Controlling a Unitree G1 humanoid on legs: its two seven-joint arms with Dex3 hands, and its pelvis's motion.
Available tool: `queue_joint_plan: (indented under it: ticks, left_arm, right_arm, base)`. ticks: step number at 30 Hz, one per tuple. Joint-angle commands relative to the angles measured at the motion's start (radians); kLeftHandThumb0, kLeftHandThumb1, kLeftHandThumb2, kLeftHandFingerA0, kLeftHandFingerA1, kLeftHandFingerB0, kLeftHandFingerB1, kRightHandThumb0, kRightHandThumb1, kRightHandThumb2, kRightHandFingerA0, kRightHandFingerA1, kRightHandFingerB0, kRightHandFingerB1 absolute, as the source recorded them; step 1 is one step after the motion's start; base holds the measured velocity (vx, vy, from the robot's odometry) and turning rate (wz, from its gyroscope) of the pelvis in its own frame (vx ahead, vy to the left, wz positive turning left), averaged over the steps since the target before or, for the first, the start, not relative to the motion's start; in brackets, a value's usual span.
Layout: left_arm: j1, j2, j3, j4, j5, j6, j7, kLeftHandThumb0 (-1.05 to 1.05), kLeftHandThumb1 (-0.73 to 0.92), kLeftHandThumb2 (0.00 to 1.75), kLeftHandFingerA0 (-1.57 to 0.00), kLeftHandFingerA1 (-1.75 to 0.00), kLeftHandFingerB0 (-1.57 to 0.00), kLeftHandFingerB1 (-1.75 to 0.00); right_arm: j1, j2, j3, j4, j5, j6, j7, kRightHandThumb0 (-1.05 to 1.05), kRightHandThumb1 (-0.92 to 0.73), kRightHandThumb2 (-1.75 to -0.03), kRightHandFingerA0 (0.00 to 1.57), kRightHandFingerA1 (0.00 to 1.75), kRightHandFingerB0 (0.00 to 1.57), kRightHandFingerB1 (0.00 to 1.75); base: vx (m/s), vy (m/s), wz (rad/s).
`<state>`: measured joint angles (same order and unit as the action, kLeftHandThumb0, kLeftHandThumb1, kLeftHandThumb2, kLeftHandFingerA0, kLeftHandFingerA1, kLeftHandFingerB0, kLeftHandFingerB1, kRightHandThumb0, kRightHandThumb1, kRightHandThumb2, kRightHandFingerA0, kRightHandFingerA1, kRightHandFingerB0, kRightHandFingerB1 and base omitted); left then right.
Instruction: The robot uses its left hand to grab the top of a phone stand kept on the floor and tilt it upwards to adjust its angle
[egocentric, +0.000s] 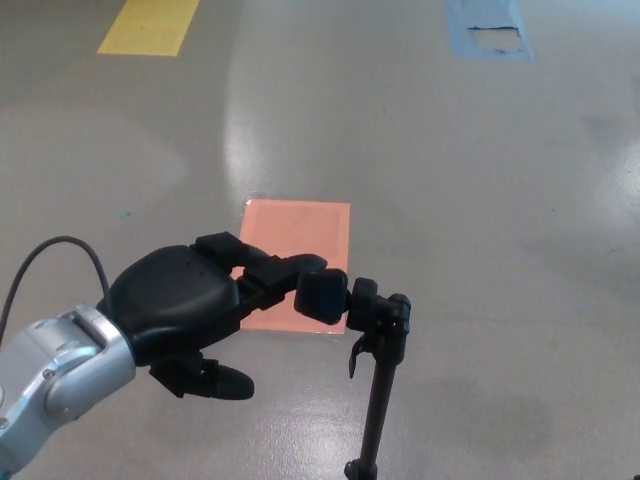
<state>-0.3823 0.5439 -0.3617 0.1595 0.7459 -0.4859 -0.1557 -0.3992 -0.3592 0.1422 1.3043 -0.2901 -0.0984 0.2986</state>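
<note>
A black phone stand (378, 390) rises from the floor at the lower middle, its pole running down out of the picture. Its top is a black clamp head (322, 297) on a jointed knuckle, pointing to the picture's left. My left hand (195, 300) comes in from the lower left on a silver forearm. Its two fingers (285, 271) stretch out and reach the clamp head's upper left side. The thumb (215, 379) hangs apart below, so the hand is open and closes on nothing. Whether the fingertips touch the head I cannot tell.
An orange sheet (296, 262) lies flat on the grey floor behind the hand and stand. Yellow tape (150, 25) marks the far left, a blue patch (487, 28) the far right. A black cable (55, 250) loops over my forearm.
</note>
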Motion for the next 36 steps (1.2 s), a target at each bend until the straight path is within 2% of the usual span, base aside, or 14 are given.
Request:
queue_joint_plan:
  ticks: [1,6,7,9,17,20,22,23,25,26,32,33,34,36]
  left_arm:
    - [0.020,0.009,-0.009,0.026,0.025,0.013,0.015,-0.80,0.71,0.64,-0.20,-0.31,0.00,-0.18]
    - [0.031,0.007,-0.012,0.037,0.022,0.014,0.024,-0.81,0.72,0.63,-0.21,-0.30,0.00,-0.16]
    - [0.034,0.007,-0.013,0.035,0.024,0.018,0.020,-0.82,0.58,0.94,-0.14,-0.43,0.00,-0.15]
    - [0.041,0.007,-0.015,0.032,0.024,0.022,0.016,-0.82,0.58,0.94,-0.13,-0.42,0.00,-0.15]
    - [0.056,0.006,-0.016,0.038,0.024,0.009,0.037,-0.83,0.72,0.65,-0.20,-0.30,0.00,-0.17]
    - [0.053,0.009,-0.017,0.036,0.026,0.015,0.028,-0.82,0.59,0.95,-0.13,-0.42,0.00,-0.16]
    - [0.050,0.009,-0.019,0.036,0.024,0.017,0.021,-0.82,0.59,0.96,-0.11,-0.40,0.00,-0.16]
    - [0.050,0.009,-0.021,0.039,0.026,0.015,0.024,-0.83,0.74,0.64,-0.20,-0.29,0.00,-0.18]
    - [0.048,0.008,-0.024,0.047,0.029,0.006,0.035,-0.83,0.71,0.66,-0.20,-0.30,0.00,-0.18]
    - [0.046,0.008,-0.026,0.055,0.033,-0.001,0.045,-0.83,0.73,0.65,-0.20,-0.30,0.00,-0.18]
    - [0.048,0.004,-0.026,0.061,0.034,0.001,0.056,-0.82,0.58,0.94,-0.14,-0.43,-0.02,-0.19]
    - [0.048,0.005,-0.021,0.052,0.028,0.009,0.046,-0.81,0.73,0.62,-0.21,-0.29,0.00,-0.20]
    - [0.046,0.005,-0.017,0.048,0.024,0.014,0.043,-0.80,0.71,0.61,-0.21,-0.28,0.00,-0.18]
    - [0.044,0.004,-0.012,0.044,0.019,0.018,0.040,-0.80,0.71,0.61,-0.21,-0.28,0.00,-0.18]
  right_arm:
    - [-0.010,-0.020,0.005,0.000,-0.005,0.004,0.003,-0.60,-0.77,-0.63,0.30,0.42,0.25,0.32]
    - [-0.015,-0.021,0.002,0.002,0.001,0.002,0.015,-0.59,-0.79,-0.62,0.29,0.43,0.24,0.33]
    - [-0.014,-0.021,-0.001,0.002,0.004,-0.001,0.016,-0.58,-0.80,-0.63,0.29,0.44,0.22,0.34]
    - [-0.013,-0.020,-0.004,0.002,0.007,-0.004,0.017,-0.57,-0.80,-0.63,0.29,0.44,0.22,0.33]
    - [-0.013,-0.021,0.002,0.003,-0.001,-0.001,0.014,-0.59,-0.79,-0.63,0.31,0.42,0.25,0.33]
    - [-0.019,-0.019,-0.001,0.003,0.003,0.003,0.017,-0.58,-0.80,-0.63,0.30,0.43,0.23,0.33]
    - [-0.020,-0.021,-0.002,0.003,0.003,0.002,0.016,-0.61,-0.63,-0.94,0.24,0.53,0.16,0.46]
    - [-0.020,-0.021,-0.001,0.003,0.001,0.002,0.014,-0.62,-0.63,-0.95,0.25,0.54,0.17,0.46]
    - [-0.022,-0.021,0.001,0.003,-0.002,0.005,0.010,-0.62,-0.63,-0.94,0.25,0.53,0.17,0.46]
    - [-0.023,-0.020,-0.002,0.005,0.001,0.005,0.010,-0.59,-0.79,-0.63,0.30,0.42,0.23,0.32]
    - [-0.026,-0.019,-0.006,0.009,0.003,0.004,0.009,-0.60,-0.78,-0.63,0.30,0.44,0.24,0.33]
    - [-0.029,-0.018,-0.004,0.009,0.001,0.010,0.005,-0.63,-0.62,-0.94,0.23,0.52,0.16,0.45]
    - [-0.030,-0.018,-0.006,0.008,0.003,0.009,0.005,-0.58,-0.78,-0.63,0.31,0.43,0.25,0.33]
    - [-0.030,-0.018,-0.009,0.007,0.007,0.007,0.006,-0.58,-0.78,-0.63,0.31,0.43,0.25,0.33]
  base:
    - [0.00,0.000,0.00]
    - [0.00,0.000,0.00]
    - [0.00,0.000,0.00]
    - [0.00,0.000,0.00]
    - [0.00,0.000,0.00]
    - [0.00,0.000,0.00]
    - [0.00,0.000,0.00]
    - [0.00,0.000,0.00]
    - [0.00,0.000,0.00]
    - [0.00,0.000,0.00]
    - [0.00,0.000,0.00]
    - [0.00,0.000,0.00]
    - [0.00,0.000,0.00]
    - [0.00,0.000,0.00]
